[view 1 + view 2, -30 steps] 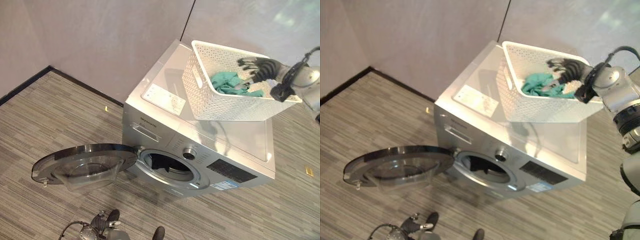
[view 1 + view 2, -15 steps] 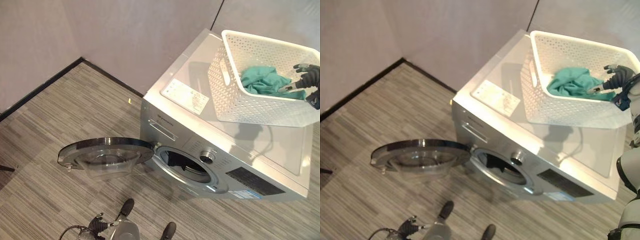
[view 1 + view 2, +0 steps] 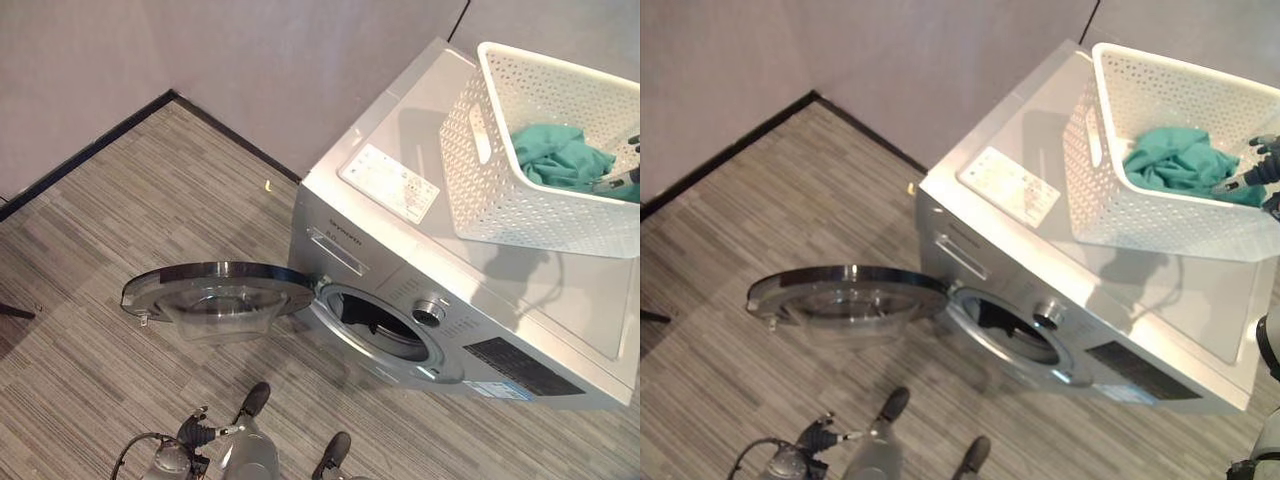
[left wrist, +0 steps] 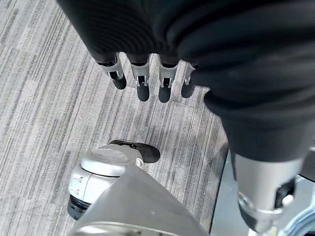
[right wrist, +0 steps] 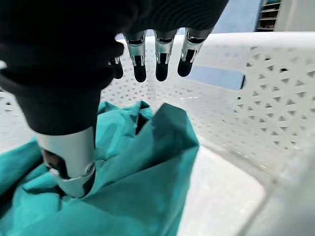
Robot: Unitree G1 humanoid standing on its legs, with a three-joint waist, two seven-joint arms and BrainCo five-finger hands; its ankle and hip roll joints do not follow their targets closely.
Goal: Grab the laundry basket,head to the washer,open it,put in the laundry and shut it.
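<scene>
One garment: a crumpled teal cloth lies inside the white perforated plastic laundry basket.
Basket: it stands on top of the silver front-loading washing machine.
Washer door: the round glass door is swung fully open over the grey striped carpet floor.
Right robot hand: inside the basket, fingers straight, thumb tip on the cloth, no grip.
Left robot hand: hangs low above the floor, fingers straight, holding nothing.

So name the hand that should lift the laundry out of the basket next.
Right. The right hand is already inside the white basket on the washer, open over the teal laundry with its thumb against it. The left hand hangs low over the floor.
</scene>
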